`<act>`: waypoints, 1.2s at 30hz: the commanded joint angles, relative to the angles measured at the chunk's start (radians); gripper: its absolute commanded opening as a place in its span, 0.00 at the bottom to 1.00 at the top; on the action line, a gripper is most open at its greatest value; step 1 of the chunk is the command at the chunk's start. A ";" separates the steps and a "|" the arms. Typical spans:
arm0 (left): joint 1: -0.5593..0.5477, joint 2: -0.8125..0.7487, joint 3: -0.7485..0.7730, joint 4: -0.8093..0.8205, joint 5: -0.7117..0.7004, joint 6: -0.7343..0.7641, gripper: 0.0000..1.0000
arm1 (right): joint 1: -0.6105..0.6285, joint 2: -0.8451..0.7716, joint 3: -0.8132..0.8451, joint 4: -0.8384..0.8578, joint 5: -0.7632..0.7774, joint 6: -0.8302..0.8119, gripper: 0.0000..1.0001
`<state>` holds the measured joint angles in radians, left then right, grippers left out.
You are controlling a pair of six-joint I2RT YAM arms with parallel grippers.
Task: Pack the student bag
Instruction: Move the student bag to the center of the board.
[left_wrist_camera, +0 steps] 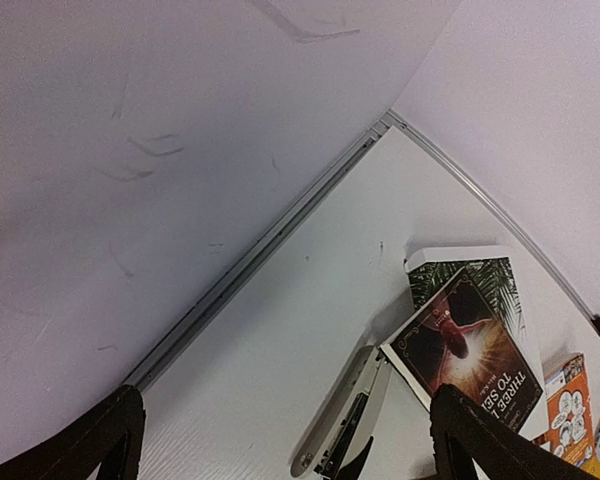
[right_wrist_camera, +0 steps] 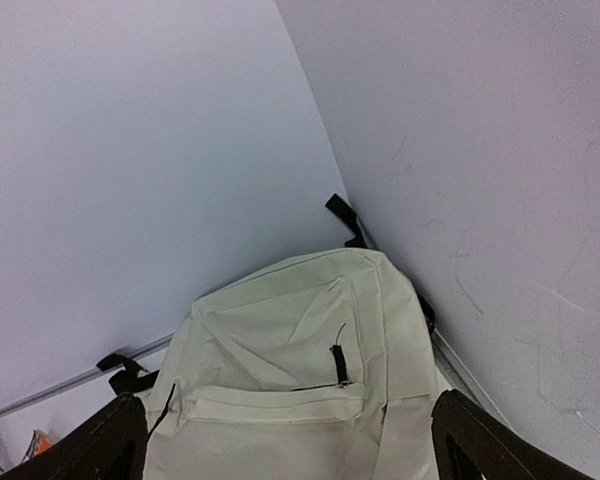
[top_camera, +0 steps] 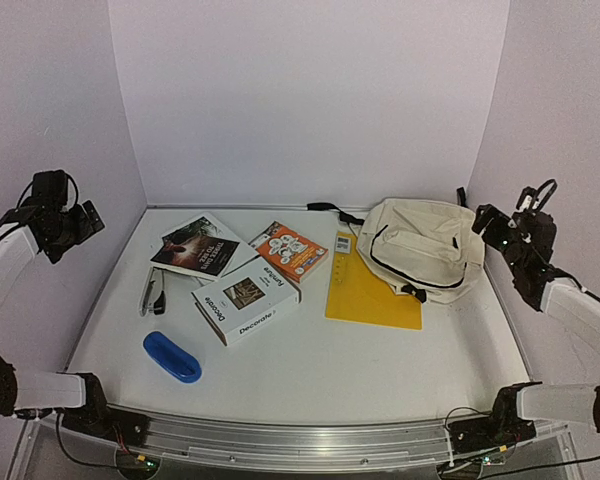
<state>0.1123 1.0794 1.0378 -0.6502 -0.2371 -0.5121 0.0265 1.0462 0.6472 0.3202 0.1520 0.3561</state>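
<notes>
The student bag [top_camera: 425, 245], cream fabric with black zippers and straps, lies at the back right of the table. In the right wrist view the bag [right_wrist_camera: 280, 350] fills the lower middle, with its front pocket's zipper pull toward the right. My right gripper [top_camera: 486, 223] hovers above the bag's right edge, open and empty; its dark fingertips [right_wrist_camera: 485, 445] frame the bag. My left gripper [top_camera: 87, 222] is raised by the left wall, open with nothing between its fingers [left_wrist_camera: 110, 440]. Below it lie a metal stapler [left_wrist_camera: 345, 415] and a dark book [left_wrist_camera: 470, 345].
On the table lie a dark book [top_camera: 195, 246], an orange book [top_camera: 288, 250], a white "Decorate" box [top_camera: 245, 300], a blue case [top_camera: 172, 356], a stapler [top_camera: 150, 291] and a yellow notebook [top_camera: 372, 290] partly under the bag. Walls close three sides.
</notes>
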 commanded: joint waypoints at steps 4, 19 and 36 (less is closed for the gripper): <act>0.005 0.040 0.183 -0.049 0.160 0.152 1.00 | 0.031 0.129 0.119 -0.064 -0.232 -0.114 0.98; 0.006 0.034 0.017 0.145 0.368 0.272 1.00 | 0.487 0.686 0.538 -0.497 0.065 -0.348 0.94; 0.006 0.091 0.034 0.119 0.392 0.265 1.00 | 0.544 0.914 0.619 -0.602 0.300 -0.397 0.73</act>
<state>0.1123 1.1606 1.0531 -0.5560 0.1383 -0.2573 0.5739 1.9358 1.2568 -0.2630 0.3840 -0.0483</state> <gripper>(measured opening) 0.996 0.781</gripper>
